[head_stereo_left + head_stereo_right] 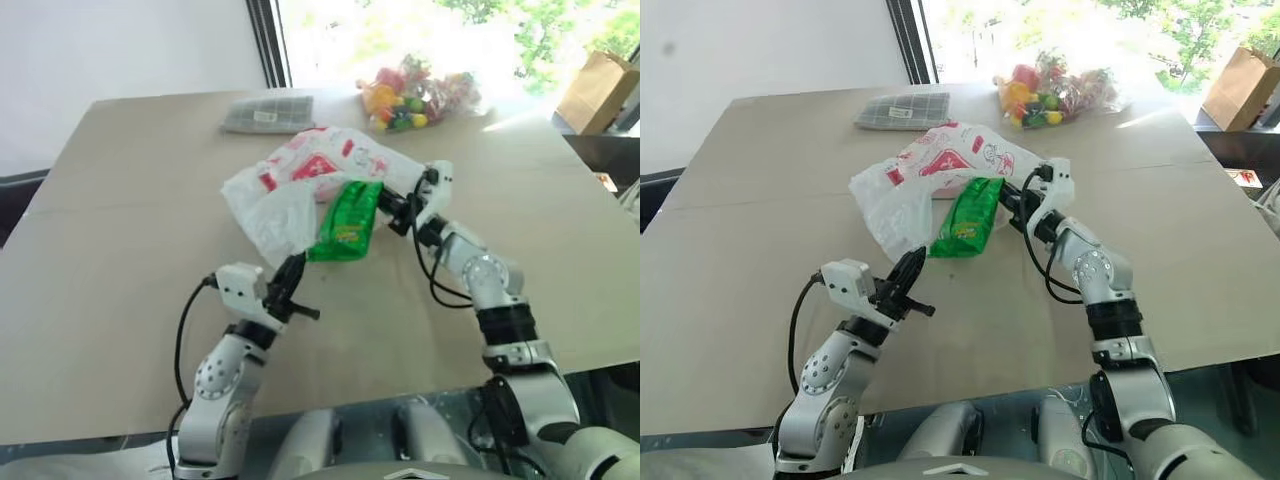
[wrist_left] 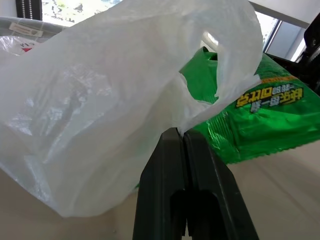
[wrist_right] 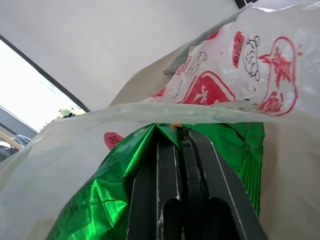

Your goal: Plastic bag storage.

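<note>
The bag (image 1: 300,185) lies crumpled mid-surface (image 1: 120,220), its near edge lifted. The left gripper (image 2: 182,134) has its fingers closed on a thin fold of that edge. The right gripper (image 3: 181,137) has its fingers closed on the top of a green packet (image 1: 347,222), held at the bag's mouth.

Assessment: the bag looks very light, limp and crinkly; the film is slick and likely to slip or tear under a sharp pull. Best hold appears to be a handle loop or a gathered rim, not a single layer.
</note>
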{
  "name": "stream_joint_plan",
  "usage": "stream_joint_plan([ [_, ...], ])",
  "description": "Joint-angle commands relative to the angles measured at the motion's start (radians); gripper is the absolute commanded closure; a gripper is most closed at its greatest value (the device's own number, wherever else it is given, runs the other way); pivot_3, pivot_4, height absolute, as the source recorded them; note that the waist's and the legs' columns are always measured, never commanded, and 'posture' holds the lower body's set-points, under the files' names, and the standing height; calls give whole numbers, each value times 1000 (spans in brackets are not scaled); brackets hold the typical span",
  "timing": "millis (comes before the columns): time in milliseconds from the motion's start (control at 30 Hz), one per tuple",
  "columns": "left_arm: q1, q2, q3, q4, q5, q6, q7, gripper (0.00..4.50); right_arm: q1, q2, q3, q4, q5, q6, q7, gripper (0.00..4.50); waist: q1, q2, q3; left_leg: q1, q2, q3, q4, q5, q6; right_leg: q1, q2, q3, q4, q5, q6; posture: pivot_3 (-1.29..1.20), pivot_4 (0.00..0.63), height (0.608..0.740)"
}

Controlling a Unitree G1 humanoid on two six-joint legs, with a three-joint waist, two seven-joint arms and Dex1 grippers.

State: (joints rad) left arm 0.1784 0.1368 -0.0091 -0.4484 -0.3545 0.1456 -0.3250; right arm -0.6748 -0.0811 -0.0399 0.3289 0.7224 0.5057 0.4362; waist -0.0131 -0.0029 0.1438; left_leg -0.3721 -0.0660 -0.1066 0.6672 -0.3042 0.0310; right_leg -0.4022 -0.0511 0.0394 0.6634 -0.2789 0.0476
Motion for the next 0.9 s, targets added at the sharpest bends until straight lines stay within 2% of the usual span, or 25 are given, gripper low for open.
stream_joint_plan([
  [33,10,7,-6,-44,-4,-24,-14,4500,-228,81,-116,329,-56,-240,-57,4441,-10,0,0,-1,0,3,0,0,0,-2,0,1,1,0,0,0,150,740],
  [133,18,8,-1,-43,-1,-33,-9,4500,-360,148,-177,533,-128,-453,-187,4441,-30,0,0,-8,-1,7,4,1,-1,-13,0,3,10,0,0,0,150,740],
  [233,20,7,-3,-41,2,-37,-10,4500,-416,178,-204,628,-184,-583,-236,4441,-31,0,0,-8,1,6,1,2,-2,-15,1,2,11,0,0,0,150,740],
  [333,22,8,-1,-40,2,-39,-9,4500,-412,193,-91,651,-317,-615,-131,4441,-32,1,0,-8,0,7,2,2,-2,-15,1,2,11,0,0,0,150,740],
  [367,22,8,-1,-38,2,-40,-9,4500,-397,191,-34,649,-368,-587,-75,3848,-33,1,0,-8,0,8,2,2,-2,-15,0,3,11,0,0,0,150,740],
  [400,21,9,0,-37,2,-40,-10,4500,-380,179,26,651,-424,-553,-27,3537,-35,1,0,-8,0,8,3,1,-2,-15,0,3,11,0,0,0,150,740],
  [433,21,10,-1,-36,2,-40,-10,4500,-350,168,69,628,-452,-532,45,2970,-36,1,0,-8,0,8,3,1,-2,-15,0,3,11,0,0,0,150,740],
  [500,21,11,-1,-35,2,-40,-12,4500,-309,146,114,578,-470,-480,147,2094,-36,1,0,-8,0,8,3,1,-2,-15,0,3,12,0,0,0,150,740],
  [633,25,16,0,-36,3,-38,-13,4500,-189,16,182,337,-479,-356,340,171,-21,1,0,-10,0,4,5,1,-2,-15,-1,2,12,0,0,0,150,740],
  [733,28,21,1,-38,1,-33,-12,4500,-122,-65,128,156,-411,-299,393,76,-20,1,0,-11,-2,4,6,1,-2,-14,-2,2,12,0,0,0,150,740],
  [900,22,26,-2,-29,2,-28,-15,4500,7,-203,61,-85,-367,-351,472,76,-25,1,0,-10,0,3,5,1,-2,-14,0,2,12,0,0,0,150,740],
])
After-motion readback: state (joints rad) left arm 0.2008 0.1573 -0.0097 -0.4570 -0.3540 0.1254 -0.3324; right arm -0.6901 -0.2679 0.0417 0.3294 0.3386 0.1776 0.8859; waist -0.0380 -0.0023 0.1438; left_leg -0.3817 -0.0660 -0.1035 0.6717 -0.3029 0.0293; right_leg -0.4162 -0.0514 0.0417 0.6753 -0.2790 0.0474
